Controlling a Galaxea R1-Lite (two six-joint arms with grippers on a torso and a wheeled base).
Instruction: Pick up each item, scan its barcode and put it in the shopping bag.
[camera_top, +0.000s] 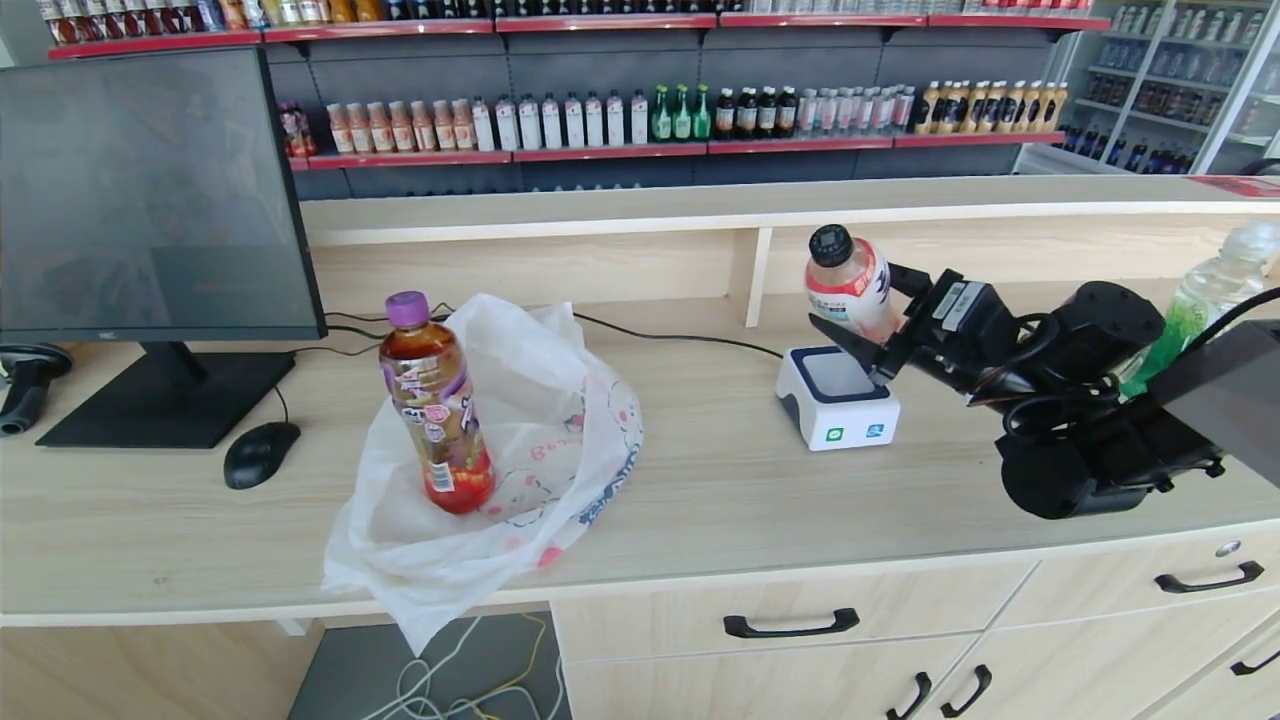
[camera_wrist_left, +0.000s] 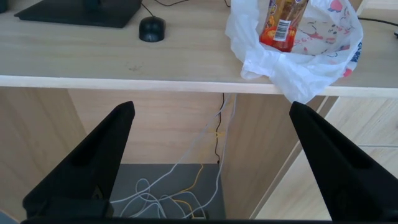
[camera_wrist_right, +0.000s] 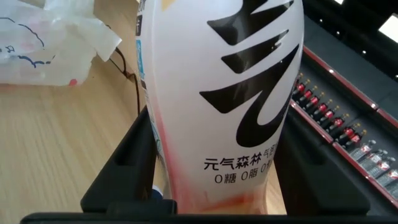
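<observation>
My right gripper (camera_top: 868, 345) is shut on a white bottle (camera_top: 851, 285) with a black cap, held tilted just above the white barcode scanner (camera_top: 836, 398). In the right wrist view the white bottle (camera_wrist_right: 221, 99) sits between the black fingers (camera_wrist_right: 121, 165). A tea bottle (camera_top: 436, 405) with a purple cap stands upright inside the open white shopping bag (camera_top: 545, 440) on the counter. My left gripper (camera_wrist_left: 208, 165) hangs open below the counter edge, with the shopping bag (camera_wrist_left: 308, 53) and tea bottle (camera_wrist_left: 283, 25) above it.
A monitor (camera_top: 150, 200) and black mouse (camera_top: 260, 452) stand at the counter's left. A clear green-labelled bottle (camera_top: 1200, 300) stands at the far right behind my right arm. Drawers with black handles (camera_top: 790, 625) lie below the counter front. Cables (camera_wrist_left: 180, 193) hang under the counter.
</observation>
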